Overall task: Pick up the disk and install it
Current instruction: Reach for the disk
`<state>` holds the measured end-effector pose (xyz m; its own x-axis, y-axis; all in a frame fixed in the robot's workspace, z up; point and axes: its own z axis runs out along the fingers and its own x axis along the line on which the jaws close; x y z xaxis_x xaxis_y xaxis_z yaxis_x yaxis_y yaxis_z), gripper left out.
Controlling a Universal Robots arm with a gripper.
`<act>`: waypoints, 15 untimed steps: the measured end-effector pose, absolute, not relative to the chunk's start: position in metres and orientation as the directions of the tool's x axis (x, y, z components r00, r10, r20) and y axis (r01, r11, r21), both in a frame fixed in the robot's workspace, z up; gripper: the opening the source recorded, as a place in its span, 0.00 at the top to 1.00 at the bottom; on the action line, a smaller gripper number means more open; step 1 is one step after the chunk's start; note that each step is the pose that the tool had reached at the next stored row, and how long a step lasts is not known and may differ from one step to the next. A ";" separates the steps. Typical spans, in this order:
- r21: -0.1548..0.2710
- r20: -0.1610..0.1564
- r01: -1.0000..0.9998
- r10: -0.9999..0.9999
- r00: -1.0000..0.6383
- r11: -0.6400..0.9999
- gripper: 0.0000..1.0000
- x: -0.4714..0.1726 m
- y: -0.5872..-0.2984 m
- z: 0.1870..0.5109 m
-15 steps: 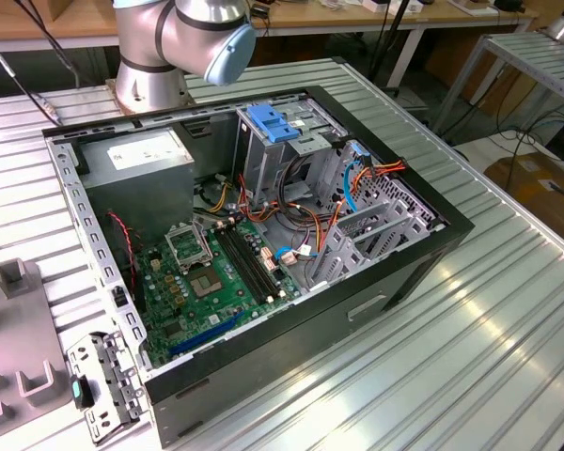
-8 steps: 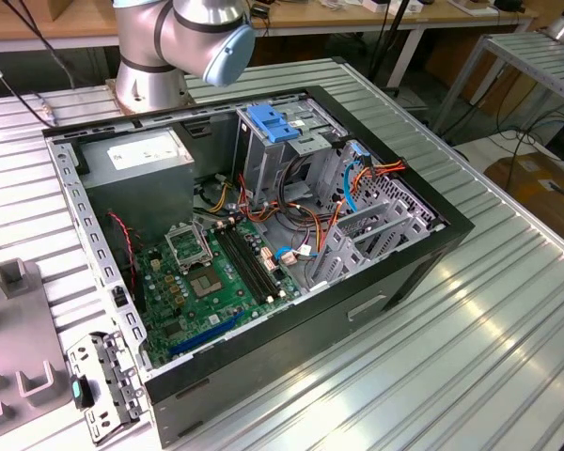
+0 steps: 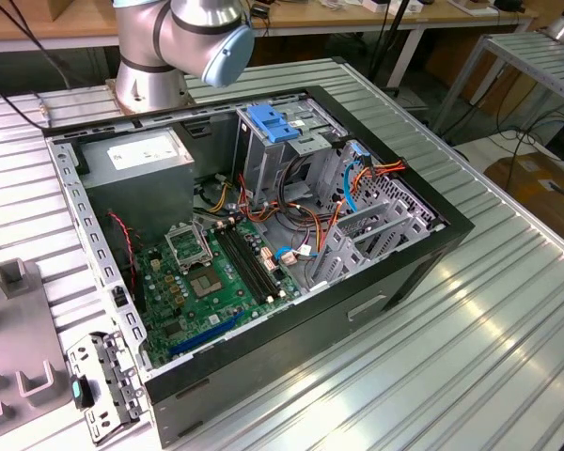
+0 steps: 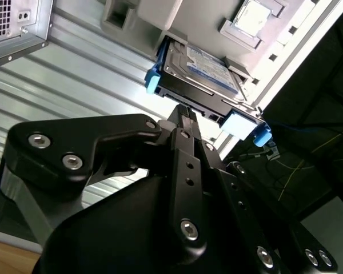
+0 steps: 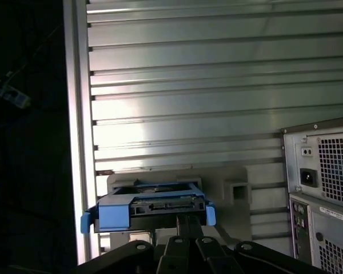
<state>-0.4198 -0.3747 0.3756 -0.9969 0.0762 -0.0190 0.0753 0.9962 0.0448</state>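
Right at disk [image 4: 203,65] edge with gripper [image 4: 186,114]; it is closed. Cannot see disk's underside in holder [image 4: 154,17].

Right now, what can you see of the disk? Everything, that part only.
The flat rectangular disk has a dark body with a silvery labelled top, framed by a bright blue plastic carrier with a tab at each end. It lies in a light grey moulded holder on the ribbed metal table. Its connector edge faces the black end effector, which sits right at that edge; contact cannot be confirmed.
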 end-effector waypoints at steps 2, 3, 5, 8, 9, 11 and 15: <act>0.045 -0.019 0.075 0.076 -0.997 0.996 0.89 -0.424 -0.374 0.375; 0.045 -0.019 0.075 0.076 -0.997 0.996 0.89 -0.427 -0.374 0.375; 0.045 -0.019 0.075 0.076 -0.997 0.996 0.89 -0.431 -0.374 0.375; 0.045 -0.019 0.075 0.076 -0.997 0.996 0.89 -0.438 -0.374 0.375; 0.045 -0.019 0.075 0.076 -0.997 0.996 0.89 -0.440 -0.373 0.375; 0.045 -0.019 0.075 0.076 -0.997 0.996 0.89 -0.447 -0.373 0.375; 0.045 -0.019 0.075 0.076 -0.997 0.996 0.89 -0.458 -0.372 0.375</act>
